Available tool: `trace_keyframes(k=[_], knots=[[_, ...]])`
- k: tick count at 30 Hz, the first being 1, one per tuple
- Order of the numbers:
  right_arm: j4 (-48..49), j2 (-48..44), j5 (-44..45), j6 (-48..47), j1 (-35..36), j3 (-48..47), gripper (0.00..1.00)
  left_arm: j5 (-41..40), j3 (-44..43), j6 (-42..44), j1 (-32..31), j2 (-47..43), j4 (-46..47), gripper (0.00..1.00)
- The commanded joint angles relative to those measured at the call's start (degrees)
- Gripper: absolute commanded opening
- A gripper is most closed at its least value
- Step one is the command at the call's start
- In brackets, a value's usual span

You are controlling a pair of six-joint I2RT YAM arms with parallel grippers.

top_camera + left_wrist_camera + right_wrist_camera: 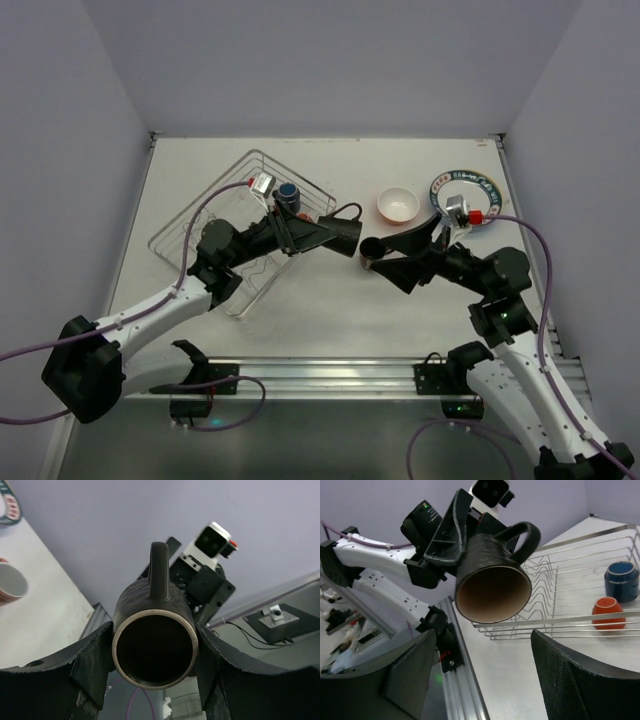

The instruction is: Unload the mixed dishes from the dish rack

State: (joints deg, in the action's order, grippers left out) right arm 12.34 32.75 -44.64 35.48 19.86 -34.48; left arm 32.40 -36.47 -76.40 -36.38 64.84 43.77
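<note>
My left gripper (335,235) is shut on the black mug (345,232) and holds it on its side in the air, just right of the dish rack (235,205). In the left wrist view the mug's base (155,650) sits clamped between both fingers, handle up. Its brown-lined mouth (492,592) faces my right gripper (385,258), which is open and empty (485,670) a short way in front of the mug. A blue mug (621,581) and an orange mug (608,613) stand in the rack (570,580).
An orange bowl, white inside (397,204), and a pattern-rimmed white plate (480,185) lie at the back right. A small brown mug (372,249) appears to stand on the table by my right fingertips. The aluminium rail (330,375) runs along the near edge.
</note>
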Motion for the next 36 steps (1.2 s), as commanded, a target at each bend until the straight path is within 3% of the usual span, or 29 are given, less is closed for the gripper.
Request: trace_keyframes(k=[1,7,20,27,30,31,33,35,36], knots=[[8.4,2.6,-6.4,3.6,0.3,0.1,0.77,1.9,0.1,-5.9,-2.3,-1.4,13.6,0.0],[7.9,4.4,-5.8,2.8,3.1,-1.9,0.68,-3.2,2.5,-7.3,-4.3,-1.6,11.2,0.0],[2.7,9.6,0.1,-5.2,8.9,-6.6,0.64,-9.5,3.6,-11.3,-8.9,-1.7,6.8,0.0],[4.0,13.5,-0.1,-7.2,12.8,-8.8,0.46,-15.4,4.2,-14.1,-11.7,-3.3,-2.1,0.0],[3.7,14.0,0.0,-8.1,13.5,-8.9,0.3,-17.5,5.1,-15.4,-11.7,-4.5,-4.3,0.0],[3.6,13.9,0.0,-8.3,13.5,-8.7,0.15,-18.0,5.2,-15.7,-11.8,-4.9,-4.9,0.0],[3.2,13.3,1.1,-8.7,13.5,-8.1,0.0,-19.0,5.3,-15.7,-11.8,-5.8,-6.9,0.0],[3.7,12.0,1.7,-8.8,13.5,-7.0,0.0,-19.1,5.7,-15.8,-11.7,-6.0,-6.7,0.0],[3.5,11.4,2.8,-8.7,13.5,-6.7,0.0,-19.3,5.9,-15.9,-11.7,-6.0,-6.2,0.05]])
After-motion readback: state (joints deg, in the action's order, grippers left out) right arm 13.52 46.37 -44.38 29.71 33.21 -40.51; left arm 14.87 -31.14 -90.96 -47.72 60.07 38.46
